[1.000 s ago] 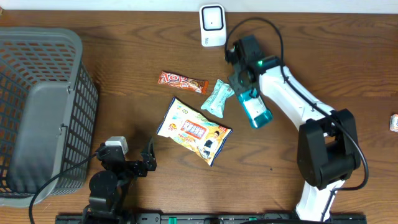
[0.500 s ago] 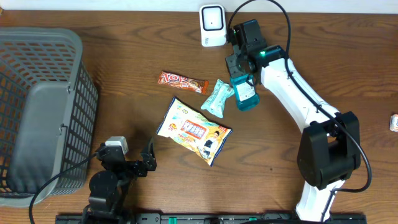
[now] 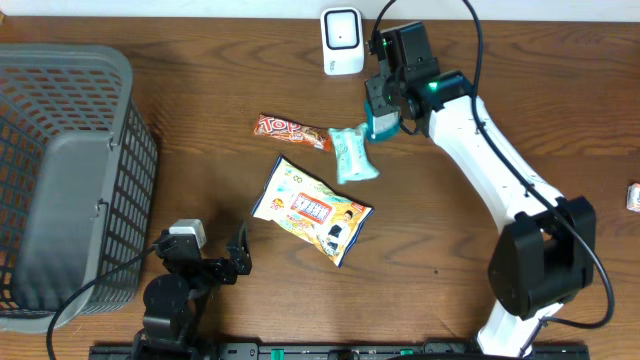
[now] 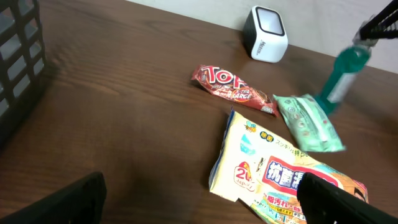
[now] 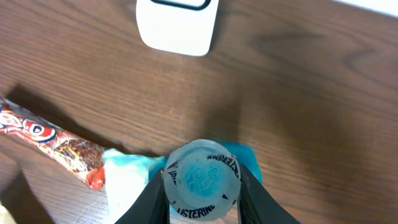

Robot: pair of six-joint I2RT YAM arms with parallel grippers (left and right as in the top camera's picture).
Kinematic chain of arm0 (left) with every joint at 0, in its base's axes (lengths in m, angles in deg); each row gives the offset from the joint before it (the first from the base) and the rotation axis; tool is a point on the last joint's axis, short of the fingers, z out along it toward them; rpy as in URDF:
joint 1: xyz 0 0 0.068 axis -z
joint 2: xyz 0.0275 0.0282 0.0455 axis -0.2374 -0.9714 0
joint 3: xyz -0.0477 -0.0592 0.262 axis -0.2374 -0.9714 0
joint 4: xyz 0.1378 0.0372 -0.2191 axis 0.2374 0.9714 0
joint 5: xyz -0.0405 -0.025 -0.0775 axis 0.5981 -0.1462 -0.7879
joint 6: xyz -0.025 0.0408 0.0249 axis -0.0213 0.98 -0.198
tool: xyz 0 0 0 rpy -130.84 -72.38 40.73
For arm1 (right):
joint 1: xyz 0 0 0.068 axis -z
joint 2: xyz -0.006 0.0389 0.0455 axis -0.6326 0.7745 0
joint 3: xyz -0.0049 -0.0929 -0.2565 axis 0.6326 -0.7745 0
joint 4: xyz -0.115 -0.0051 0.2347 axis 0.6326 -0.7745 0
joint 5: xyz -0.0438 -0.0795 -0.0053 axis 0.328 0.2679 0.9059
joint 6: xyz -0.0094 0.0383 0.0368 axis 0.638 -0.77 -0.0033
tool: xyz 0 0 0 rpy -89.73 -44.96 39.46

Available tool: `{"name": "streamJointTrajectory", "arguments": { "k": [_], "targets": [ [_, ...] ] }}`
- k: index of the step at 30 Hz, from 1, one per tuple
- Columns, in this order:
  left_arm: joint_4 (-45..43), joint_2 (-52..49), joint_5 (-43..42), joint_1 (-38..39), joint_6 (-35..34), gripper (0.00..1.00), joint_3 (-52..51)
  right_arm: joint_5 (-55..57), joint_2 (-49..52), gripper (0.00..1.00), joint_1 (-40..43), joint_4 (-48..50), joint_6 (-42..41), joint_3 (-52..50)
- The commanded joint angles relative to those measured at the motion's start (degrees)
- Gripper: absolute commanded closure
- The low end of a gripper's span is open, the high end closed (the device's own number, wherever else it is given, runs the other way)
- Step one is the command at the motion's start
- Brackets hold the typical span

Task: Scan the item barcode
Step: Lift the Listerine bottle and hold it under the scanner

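Right gripper (image 5: 202,202) pinches bottle (image 4: 339,78) at cap; left gripper (image 3: 240,256) wide, empty. Risk: barcode faces away from scanner (image 5: 177,25) ahead, so no read.

counter (image 3: 200,150): dark wood | left: grey basket (image 3: 141,170) | far edge: white scanner (image 3: 342,40) | middle: candy bar (image 3: 292,131), teal packet (image 3: 353,156) just beside it, snack bag (image 3: 312,209)

place: mock shop checkout, set up as a lab rig | bench (image 3: 200,90): brown wood | scanner (image 3: 342,40): white, standing just ahead of right end effector (image 3: 384,110) | goods: candy bar (image 3: 293,130), printed snack bag (image 3: 312,210), lying to its left | basket (image 3: 130,180): grey plastic mesh, shopping type, well to its left | arm (image 3: 480,160): white robot, cabled
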Motion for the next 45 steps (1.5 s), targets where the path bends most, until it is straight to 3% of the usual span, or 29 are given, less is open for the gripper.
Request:
{"name": "streamJointTrajectory", "arguments": {
  "k": [1, 19, 22, 30, 34, 38, 45],
  "targets": [
    [1.29, -0.02, 0.72, 0.22, -0.72, 0.02, -0.81, 0.09, -4.04, 0.91, -0.42, 0.68, -0.76, 1.77],
    [1.29, -0.02, 0.72, 0.22, -0.7, 0.02, -0.81, 0.09, -4.07, 0.9, -0.42, 0.96, -2.32, -3.76],
    [1.29, -0.02, 0.72, 0.22, -0.72, 0.02, -0.81, 0.09, -4.07, 0.86, -0.42, 0.74, -2.32, -4.15],
    [1.29, -0.02, 0.7, 0.22, -0.7, 0.02, -0.81, -0.22, -2.73, 0.27, -0.46, 1.33, -0.31, -5.03],
    [1.27, -0.02, 0.72, 0.22, -0.7, 0.02, -0.81, -2.64, 1.11, 0.03, -0.22, 3.34, 3.41, -5.31],
    [1.29, -0.02, 0.7, 0.22, -0.7, 0.02, -0.81, -11.17, 6.56, 0.01, 0.5, 8.98, 5.7, -5.31],
    [1.29, -0.02, 0.7, 0.22, -0.7, 0.02, -0.81, -11.32, 12.79, 0.01, 0.72, 16.28, 5.92, -5.16]
  ]
}}
